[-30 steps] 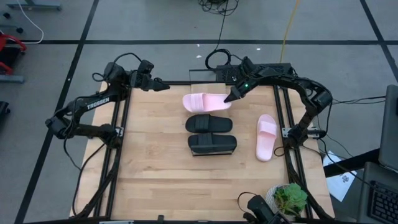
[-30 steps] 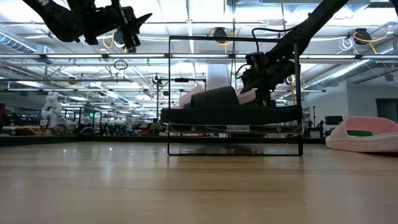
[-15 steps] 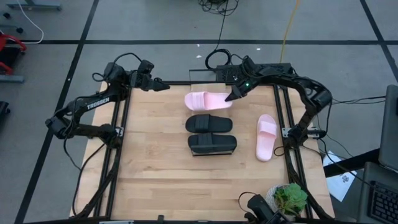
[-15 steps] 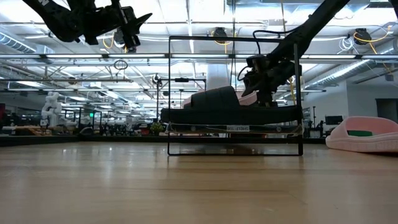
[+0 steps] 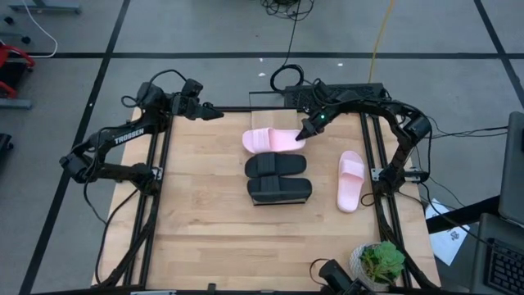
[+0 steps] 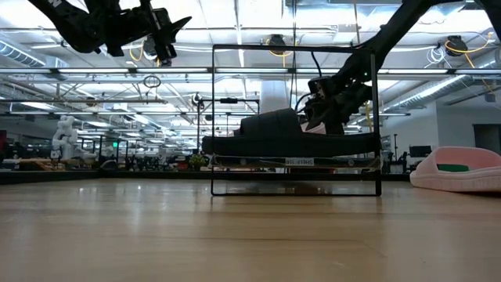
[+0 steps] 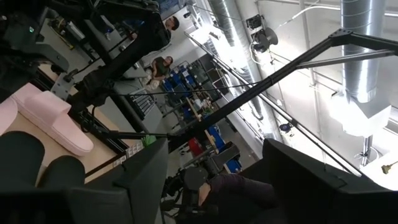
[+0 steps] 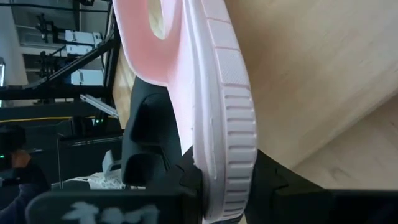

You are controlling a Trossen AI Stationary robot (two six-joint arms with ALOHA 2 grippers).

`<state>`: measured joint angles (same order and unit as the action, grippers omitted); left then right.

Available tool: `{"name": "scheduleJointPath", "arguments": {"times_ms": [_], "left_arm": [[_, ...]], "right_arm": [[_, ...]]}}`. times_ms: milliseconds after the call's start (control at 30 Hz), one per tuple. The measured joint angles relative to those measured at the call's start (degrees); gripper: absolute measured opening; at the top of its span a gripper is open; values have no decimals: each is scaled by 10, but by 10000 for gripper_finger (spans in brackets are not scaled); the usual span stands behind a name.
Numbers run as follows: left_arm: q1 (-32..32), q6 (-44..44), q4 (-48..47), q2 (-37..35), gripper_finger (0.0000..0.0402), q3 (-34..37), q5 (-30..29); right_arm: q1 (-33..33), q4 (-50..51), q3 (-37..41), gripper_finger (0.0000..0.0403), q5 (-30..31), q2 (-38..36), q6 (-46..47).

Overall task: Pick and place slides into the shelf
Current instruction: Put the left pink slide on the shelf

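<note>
My right gripper [image 5: 305, 130] is shut on a pale pink slide [image 5: 270, 140] over the far part of the shelf [image 5: 262, 118]. The shelf's dark frame [image 6: 213, 117] stands mid-table. Two black slides [image 5: 275, 164] [image 5: 279, 190] lie side by side on the shelf nearer the front; in the low view they hide most of the pink one. The other pink slide [image 5: 350, 180] lies sole-down on the tabletop to the right. My left gripper [image 5: 214, 113] hangs open and raised at the far left. My right gripper pinches the pink slide's sole at its right end [image 8: 233, 155], away from the strap, between its two fingers [image 8: 186, 180]. The fingers come from the table's right, slanting down, along the slide. Whether the slide rests on the shelf I cannot tell.
A potted plant [image 5: 381, 262] stands at the near right corner. Dark rails [image 5: 155, 188] [image 5: 372, 164] run along both table sides. Cables and a power strip [image 5: 352, 88] lie beyond the far edge. Bare wood [image 5: 213, 229] spreads left of and in front of the shelf.
My right gripper has sunk and come slightly toward the table's near edge with the pink slide, tipping a little further down. The slide has dropped behind the black slide in the low view and now lies close beside the farther black slide.
</note>
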<state>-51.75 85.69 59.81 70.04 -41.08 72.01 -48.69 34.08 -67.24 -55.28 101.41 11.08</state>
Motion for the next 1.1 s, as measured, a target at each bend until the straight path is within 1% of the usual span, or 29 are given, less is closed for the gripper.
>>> {"name": "scheduleJointPath", "arguments": {"times_ms": [167, 333, 933, 1100], "left_arm": [[0, 0, 0, 0, 260, 0, 0], [0, -10, 0, 0, 260, 0, 0], [0, -14, 0, 0, 260, 0, 0], [0, -16, 0, 0, 260, 0, 0]], "right_arm": [[0, 47, 0, 54, 26, 0, -27], [0, 66, 4, 53, 27, 0, -38], [8, 70, 5, 53, 46, 0, -21], [9, 75, 5, 55, 71, 0, -15]]}}
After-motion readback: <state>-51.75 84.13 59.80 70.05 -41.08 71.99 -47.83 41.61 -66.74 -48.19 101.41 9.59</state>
